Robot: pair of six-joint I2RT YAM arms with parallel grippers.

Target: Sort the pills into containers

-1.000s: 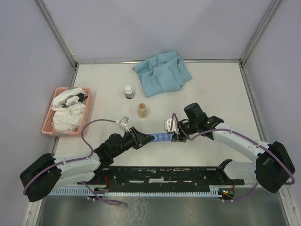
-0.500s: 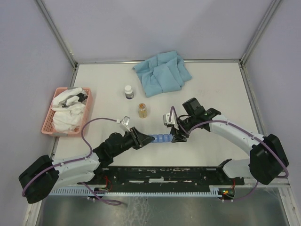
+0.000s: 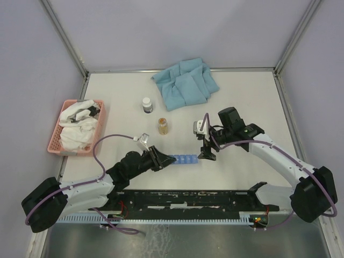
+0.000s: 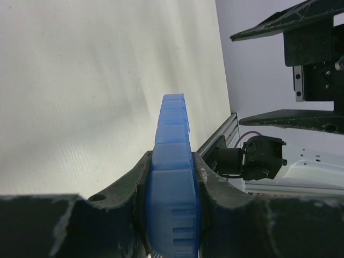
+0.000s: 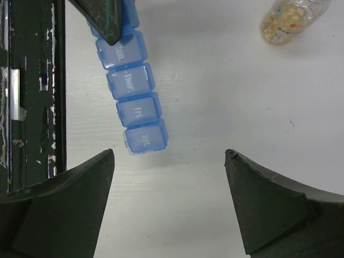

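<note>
The blue pill-organiser strip (image 3: 184,159) lies low over the white table (image 3: 247,102) near its front edge, between the two arms. Its left end is clamped in the left gripper (image 3: 163,159), whose dark fingers (image 4: 212,188) press against the top and underside of it. From the left wrist only the strip's narrow edge shows, running away from the camera, so nothing of the compartments can be read there, and whether the strip touches the table or is held just above it cannot be told. The right gripper (image 3: 206,156) hangs just past the strip's free end with its jaws spread wide and nothing between them. From the right wrist, four square lids show, all down. The last two read Fri and Sat, the next looks like Thu, and the one above is blurred. The rest of the row runs out of the top of that view under a tip of the left gripper. The lids are cloudy, so whether any compartment holds pills cannot be told. Farther back stand an amber pill bottle (image 3: 163,126) and a small dark bottle with a white cap (image 3: 147,105), well apart from the strip. A crumpled blue cloth (image 3: 185,83) lies at the back, and a pink basket (image 3: 56,141) at the left holds white cloth that hides its inside
</note>
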